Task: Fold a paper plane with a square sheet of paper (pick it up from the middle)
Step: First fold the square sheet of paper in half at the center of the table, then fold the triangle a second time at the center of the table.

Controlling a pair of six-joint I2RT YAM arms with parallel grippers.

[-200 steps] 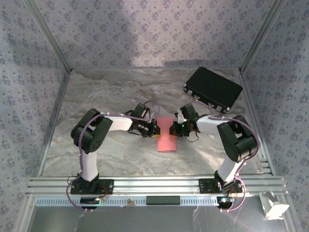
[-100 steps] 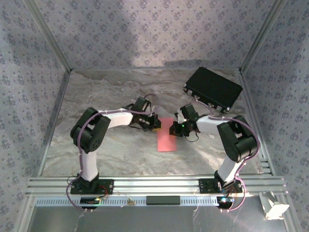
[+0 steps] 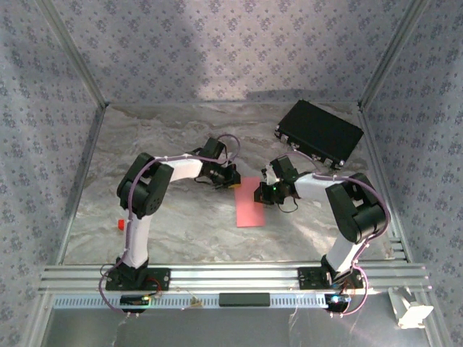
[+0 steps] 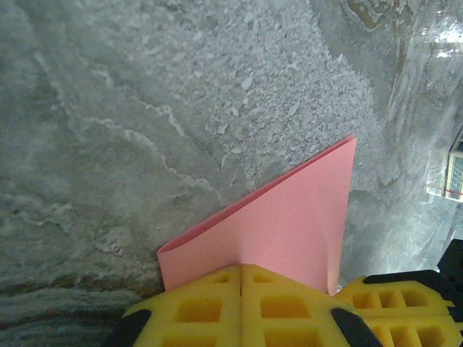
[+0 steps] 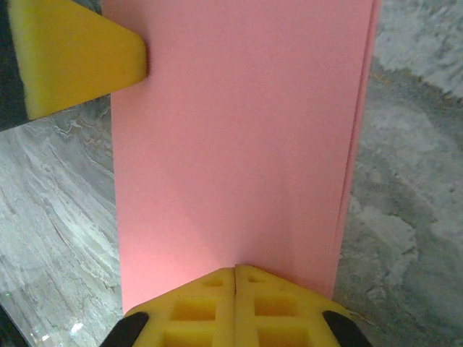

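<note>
Red and small, a block (image 3: 119,223) lies near the left edge of the grey marbled table (image 3: 181,235), uncovered now that the left arm's elbow has swung inward. Beyond it, at the table's middle, the square sheet of paper (image 3: 248,211) lies flat as a narrow salmon-pink rectangle, already doubled over and in the same place as a second ago.

The right gripper (image 3: 260,195) stays on the sheet's right edge, fingers closed together with their tips on the paper. The left gripper (image 3: 233,182), also closed, has slid from partway along the left edge up to the far left corner. Whether it nips a layer or only presses is unclear.

That suggests the half-fold is set and a corner fold for the nose comes next; no pointed tip exists yet.

Farthest off, a black rectangular case (image 3: 319,134) sits at the far right corner.
</note>
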